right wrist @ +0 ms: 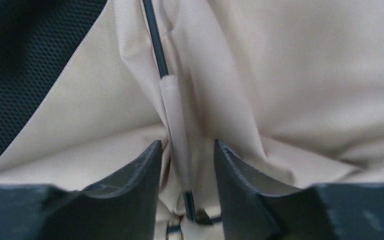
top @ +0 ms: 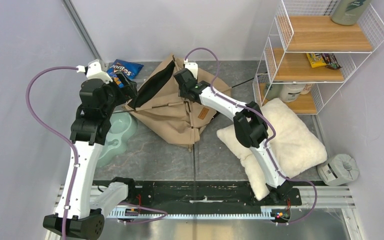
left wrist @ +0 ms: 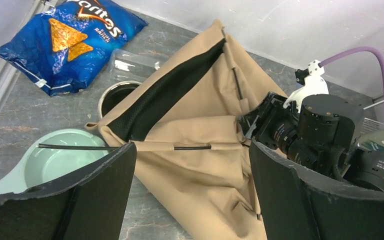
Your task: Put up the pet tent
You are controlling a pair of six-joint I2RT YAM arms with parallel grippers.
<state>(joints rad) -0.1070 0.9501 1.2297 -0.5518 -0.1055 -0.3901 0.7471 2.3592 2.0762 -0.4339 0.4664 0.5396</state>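
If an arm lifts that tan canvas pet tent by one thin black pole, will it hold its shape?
Probably not: the tan canvas pet tent lies slumped and creased, so it would likely sag. Its thin black pole looks slender and may bend rather than carry it. Thin cloth suggests it is light.

The right hand straddles, fingers parted, a black pole of the pet tent

Pale lilac walls enclose a grey marbled tabletop, a white wire shelf at right rear.
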